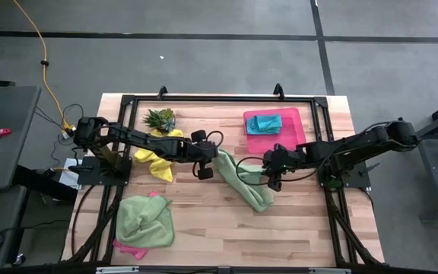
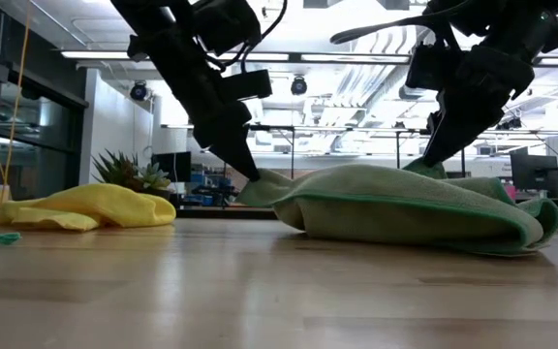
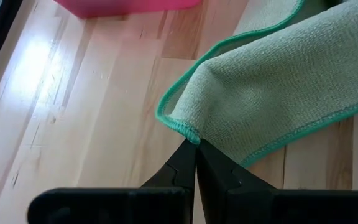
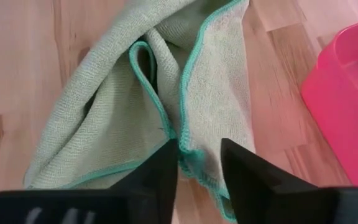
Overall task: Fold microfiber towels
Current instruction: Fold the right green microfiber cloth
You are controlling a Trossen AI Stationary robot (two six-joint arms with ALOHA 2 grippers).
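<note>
At table centre you have a light green towel, half-folded: left gripper clenched on its ten o'clock corner, right gripper straddling its three o'clock edge, jaws apart. A teal towel lies folded at one o'clock; three others wait.

— Left arm?
— Stretched inward, its pincer low, fingers pressed together on a cloth corner.
— Right?
— Reaching in from the opposite side, pincer angled down, fingers slightly apart.
</note>
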